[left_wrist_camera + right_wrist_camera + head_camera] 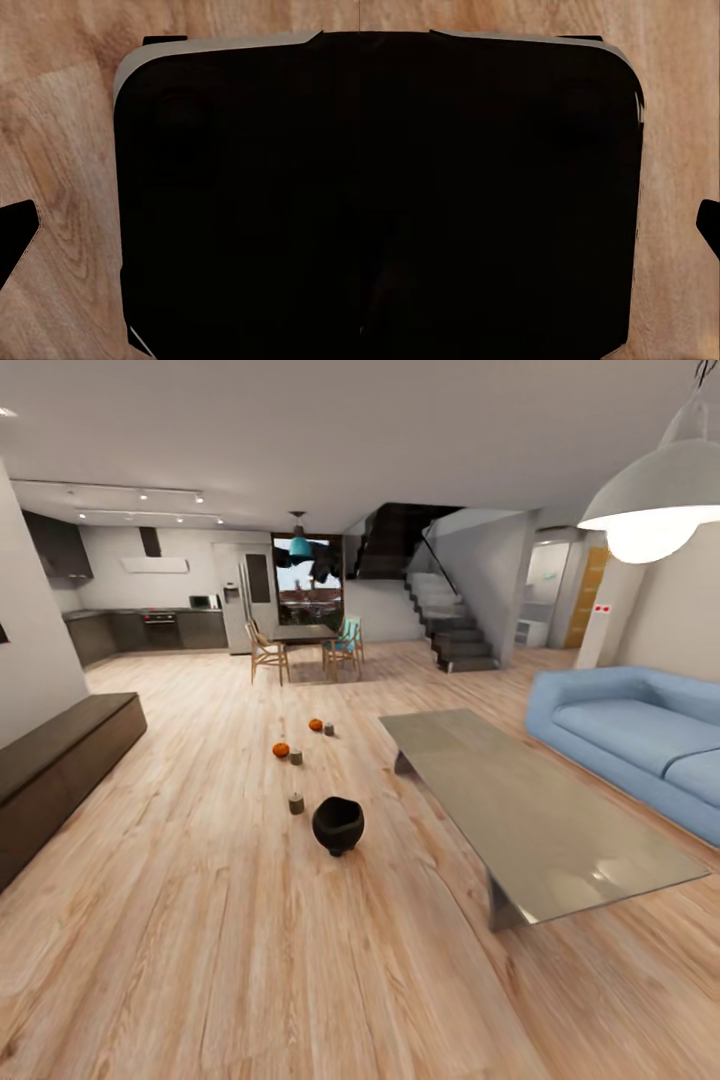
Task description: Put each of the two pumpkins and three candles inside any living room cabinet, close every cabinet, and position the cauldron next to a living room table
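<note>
Wood planks run away from me along the floor (200, 920) in the head view, where the black cauldron (338, 825) stands a little to the left of the table (530, 810), apart from its near-left leg. Just beyond it is one candle (296, 803); further back a pumpkin (281, 750) sits beside a second candle (296, 757), and further still the other pumpkin (316, 725) sits beside the third candle (329, 730). The dark cabinet (60, 770) lines the left wall, its fronts shut as far as can be seen, with a wide stretch of bare floor between it and the row of things. A blue sofa (640, 745) lies right of the table, with a strip of floor between them. Both wrist views show a big black rounded body with a pale edge over the planks, nothing of the room; whether either gripper is open or holding anything I cannot tell. No writing is readable anywhere
</note>
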Available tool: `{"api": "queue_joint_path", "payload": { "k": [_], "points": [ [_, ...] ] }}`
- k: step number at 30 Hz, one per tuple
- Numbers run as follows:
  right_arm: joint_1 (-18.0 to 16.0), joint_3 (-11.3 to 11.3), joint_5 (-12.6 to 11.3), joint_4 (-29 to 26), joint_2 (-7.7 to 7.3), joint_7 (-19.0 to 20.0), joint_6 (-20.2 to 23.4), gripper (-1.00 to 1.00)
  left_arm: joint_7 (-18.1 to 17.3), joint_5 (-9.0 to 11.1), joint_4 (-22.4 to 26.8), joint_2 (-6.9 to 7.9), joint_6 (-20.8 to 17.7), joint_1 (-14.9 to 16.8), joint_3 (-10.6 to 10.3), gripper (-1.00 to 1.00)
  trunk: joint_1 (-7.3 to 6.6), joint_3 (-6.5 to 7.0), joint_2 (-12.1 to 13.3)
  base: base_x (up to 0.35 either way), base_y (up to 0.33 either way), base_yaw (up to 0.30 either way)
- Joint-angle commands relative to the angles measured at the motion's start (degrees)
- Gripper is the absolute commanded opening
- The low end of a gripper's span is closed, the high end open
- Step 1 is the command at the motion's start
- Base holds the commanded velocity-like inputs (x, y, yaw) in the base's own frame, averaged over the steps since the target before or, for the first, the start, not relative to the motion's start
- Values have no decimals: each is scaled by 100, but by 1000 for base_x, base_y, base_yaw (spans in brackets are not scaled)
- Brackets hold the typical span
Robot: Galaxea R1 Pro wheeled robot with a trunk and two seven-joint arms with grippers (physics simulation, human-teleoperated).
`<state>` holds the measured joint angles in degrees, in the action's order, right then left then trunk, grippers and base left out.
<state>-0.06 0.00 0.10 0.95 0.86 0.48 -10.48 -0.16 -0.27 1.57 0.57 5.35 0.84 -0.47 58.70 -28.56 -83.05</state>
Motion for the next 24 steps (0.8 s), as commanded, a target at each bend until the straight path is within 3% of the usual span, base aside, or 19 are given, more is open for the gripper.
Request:
{"api": "queue_joint_path", "payload": {
  "k": [1, 9, 24],
  "points": [
    [-2, -1, 1, 10, 1, 5, -33, 100, -2, -4, -7, -1, 21, 4, -4, 100, 3, -9, -2, 240, 192, 211],
    [-2, -1, 3, 10, -4, 5, -45, 100, -2, -9, -7, -12, 22, 4, -5, 100, 3, -42, -2, 286, 150, 189],
    [-2, -8, -1, 10, 2, 13, -59, 100, -2, -9, -7, -13, 25, 4, -5, 100, 3, -47, -2, 331, 10, 15]
  ]
}}
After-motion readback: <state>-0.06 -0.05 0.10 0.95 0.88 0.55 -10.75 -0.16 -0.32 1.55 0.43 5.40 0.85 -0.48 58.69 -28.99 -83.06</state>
